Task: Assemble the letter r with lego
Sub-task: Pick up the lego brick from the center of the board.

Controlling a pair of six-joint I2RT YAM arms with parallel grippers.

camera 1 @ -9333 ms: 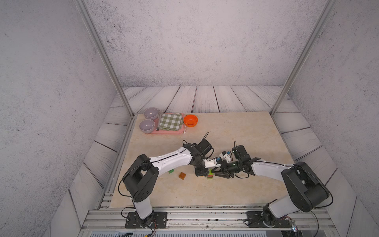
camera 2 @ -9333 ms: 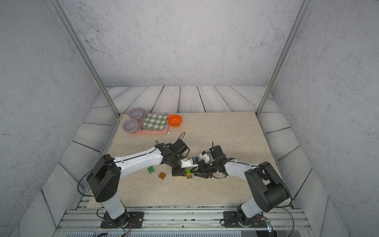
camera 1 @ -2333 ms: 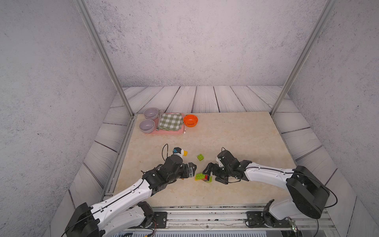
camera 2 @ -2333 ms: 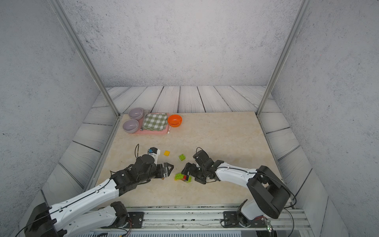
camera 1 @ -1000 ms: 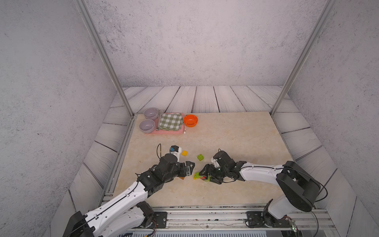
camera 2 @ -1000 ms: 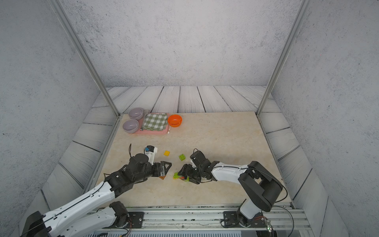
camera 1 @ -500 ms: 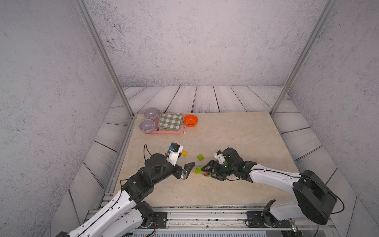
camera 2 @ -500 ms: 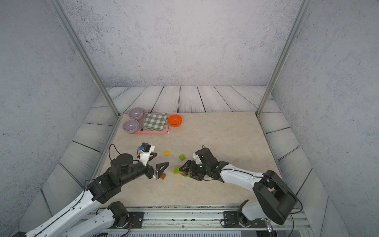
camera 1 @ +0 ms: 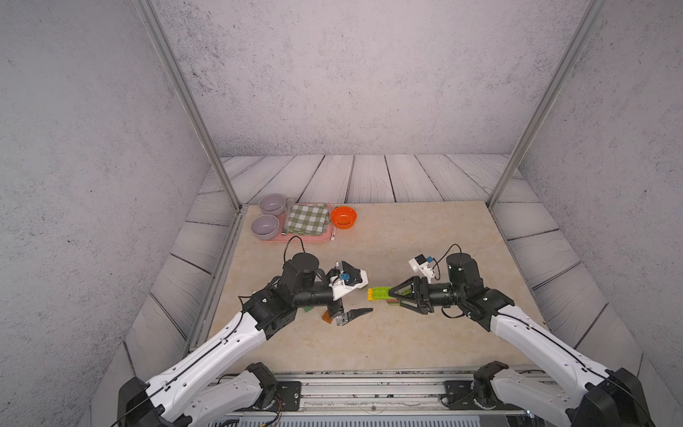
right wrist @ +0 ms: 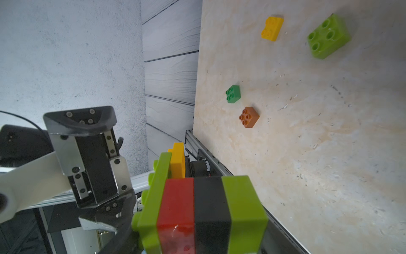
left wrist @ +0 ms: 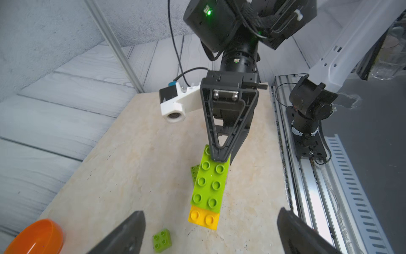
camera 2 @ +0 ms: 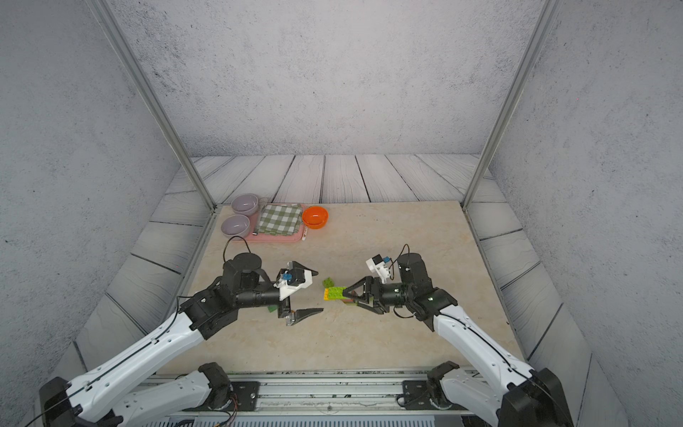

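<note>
My right gripper (camera 1: 393,295) is shut on the lego assembly (camera 1: 380,293) and holds it above the table. The assembly is a long lime green brick (left wrist: 209,187) with a yellow brick (left wrist: 204,217) at its free end, backed by red, black and lime layers (right wrist: 204,211). My left gripper (camera 1: 364,294) faces it from the left, open wide, with the yellow end just ahead of its fingertips (left wrist: 129,233) and not touched by them. Loose on the table lie a yellow brick (right wrist: 272,28), a lime brick (right wrist: 328,38), a dark green brick (right wrist: 233,94) and a brown-orange brick (right wrist: 249,117).
At the back left stand a pink tray (camera 1: 295,238) with two grey bowls (camera 1: 265,226), a checked cloth (camera 1: 308,219) and an orange bowl (camera 1: 343,217). Metal posts (camera 1: 225,185) mark the back corners. A rail (camera 1: 369,384) runs along the front edge.
Both arms have risen from the table. My left gripper has opened wide and now faces the assembly's yellow end. My right gripper has lifted the assembly and kept its hold.
</note>
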